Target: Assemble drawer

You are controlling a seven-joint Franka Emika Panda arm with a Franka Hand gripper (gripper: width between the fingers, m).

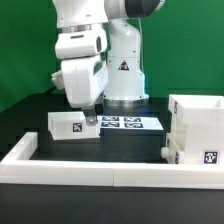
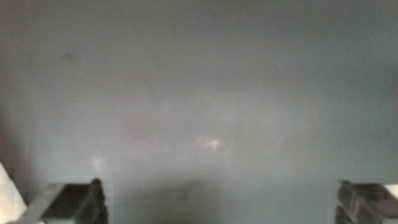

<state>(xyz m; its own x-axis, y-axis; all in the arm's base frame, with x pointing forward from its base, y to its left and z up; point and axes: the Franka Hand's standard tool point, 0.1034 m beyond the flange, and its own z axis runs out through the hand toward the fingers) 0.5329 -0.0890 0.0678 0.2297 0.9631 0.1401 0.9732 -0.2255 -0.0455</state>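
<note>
Nearest, the border wall [image 1: 100,168] fences the worktop [image 1: 30,125], presumably keeping parts in. Behind it, on the exterior view's right, stands the drawer housing [image 1: 195,122]. Farther back a small tray [image 1: 70,126] lies beside the marker board [image 1: 125,122]; the jaws hang at its edge, wide apart and empty (likely lining up a grasp).

Exterior view faces the arm [image 1: 92,40]; wrist view hugs grey surface [image 2: 196,95].

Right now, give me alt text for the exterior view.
The white Panda arm's gripper hangs low beside a small white tray on the black table. The marker board lies by it; the tall box housing and its drawer stand at the exterior view's right.
</note>
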